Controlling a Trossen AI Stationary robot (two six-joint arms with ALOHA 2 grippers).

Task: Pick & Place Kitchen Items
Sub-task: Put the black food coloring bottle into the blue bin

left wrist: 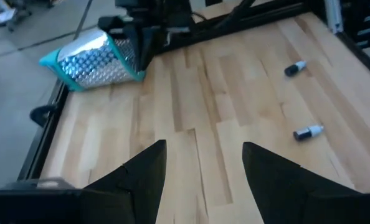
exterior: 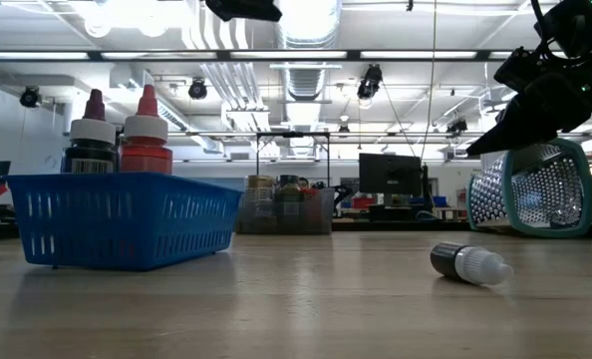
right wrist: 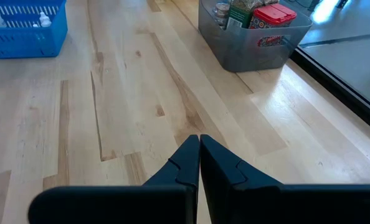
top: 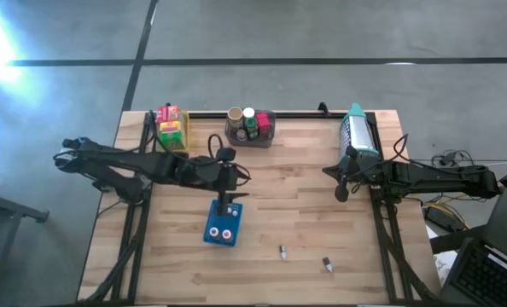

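Nearest the table's front edge lie two small bottles (top: 282,251) (top: 327,265), on their sides and apart from each other, both well clear of the tray. The low view shows one of them (exterior: 470,263) with a dark body and a pale cap, resting flat on the wood. They look light, hard and smooth, so they would likely roll if nudged; a grip across the body, square to its long axis, seems safer than one on the tapered cap.

Farther in, the blue tray (top: 212,233) holds two upright bottles (exterior: 91,135) (exterior: 145,133), one black, one red, both with pointed caps. The left gripper (top: 230,201) hangs high above the tray's far end, its fingers (left wrist: 142,171) parted to a middling gap with nothing between them.

The right gripper (top: 341,189) waits over bare wood at the right, its fingers pressed together and empty, near a tipped box grater (top: 357,130) with a teal rim.

At the far edge sit a grey bin (right wrist: 253,46) of jars and cans and a yellow bin (top: 171,128) of small boxes.
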